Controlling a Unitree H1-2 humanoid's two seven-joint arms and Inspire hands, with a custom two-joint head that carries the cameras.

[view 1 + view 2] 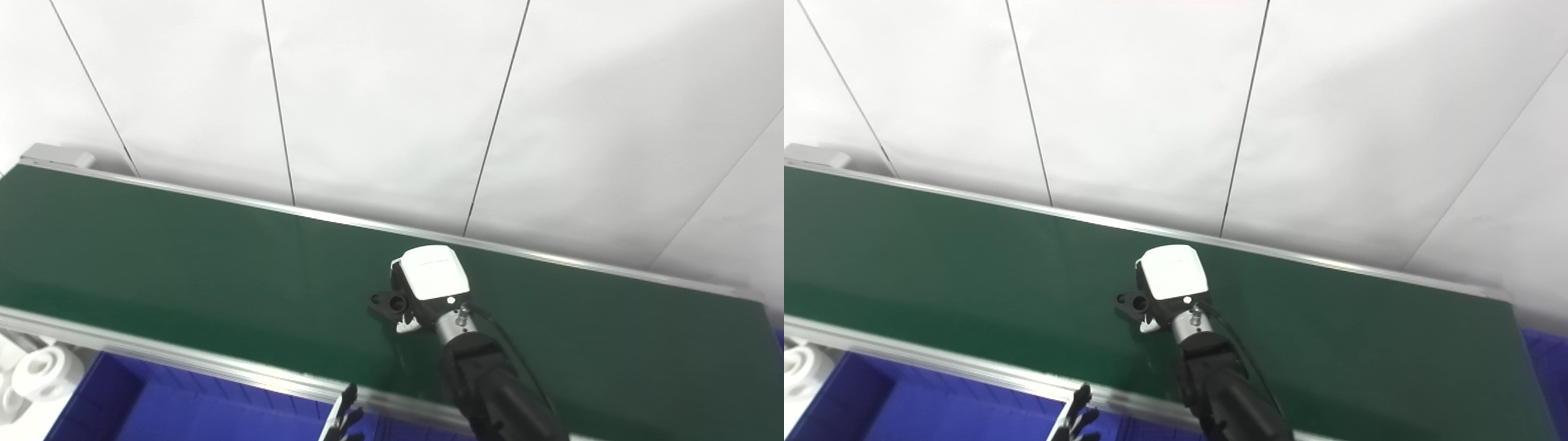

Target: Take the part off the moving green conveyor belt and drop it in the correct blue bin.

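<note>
Right hand [429, 285] over the green belt [184, 263], fingers around the black part [390, 302] (grip unclear)

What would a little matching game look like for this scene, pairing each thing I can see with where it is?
Things:
1. black part
2. right robot hand
3. left robot hand
4. white parts

Places:
A. bottom edge of the picture, over the blue bin
B. lower left corner, below the belt's near rail
C. on the green conveyor belt, mid-belt
D. over the belt, right at the black part

Pairs: 1-C, 2-D, 3-A, 4-B

Whether the right robot hand already grips the black part cannot be told.
</note>
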